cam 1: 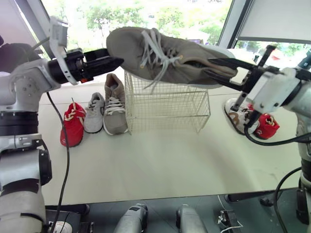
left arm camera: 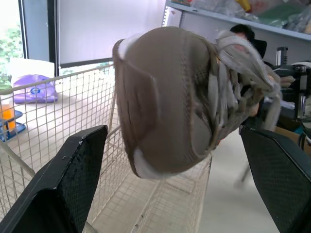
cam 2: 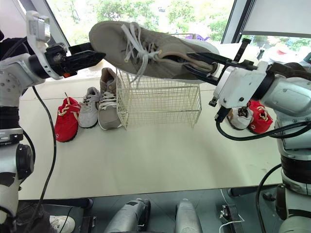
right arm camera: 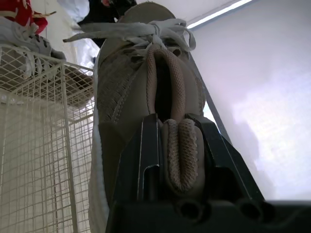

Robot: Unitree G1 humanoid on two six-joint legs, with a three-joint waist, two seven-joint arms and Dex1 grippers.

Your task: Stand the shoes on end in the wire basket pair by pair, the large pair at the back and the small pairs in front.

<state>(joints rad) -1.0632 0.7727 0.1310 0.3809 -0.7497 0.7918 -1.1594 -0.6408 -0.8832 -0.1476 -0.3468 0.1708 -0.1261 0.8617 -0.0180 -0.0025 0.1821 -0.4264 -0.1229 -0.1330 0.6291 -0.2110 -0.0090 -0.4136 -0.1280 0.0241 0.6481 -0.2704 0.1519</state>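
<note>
A large tan shoe (cam 1: 170, 56) hangs on its side in the air just above the wire basket (cam 1: 165, 104). My right gripper (cam 1: 208, 67) is shut on its heel collar, both fingers outside the shoe, one on each side of the heel. My left gripper (cam 1: 116, 60) is open at the toe end, and its fingers (left arm camera: 77, 165) stand on either side of the toe without touching it. The matching large tan shoe (cam 1: 114, 104) lies on the table against the basket's left side. The basket holds no shoes.
A small grey shoe (cam 1: 94, 112) and a small red shoe (cam 1: 73, 124) lie left of the tan one. Right of the basket, partly behind my right arm, lie a white-and-brown shoe (cam 1: 235, 116) and another red shoe (cam 1: 267, 125). White tabletop (cam 1: 160, 165) stretches in front.
</note>
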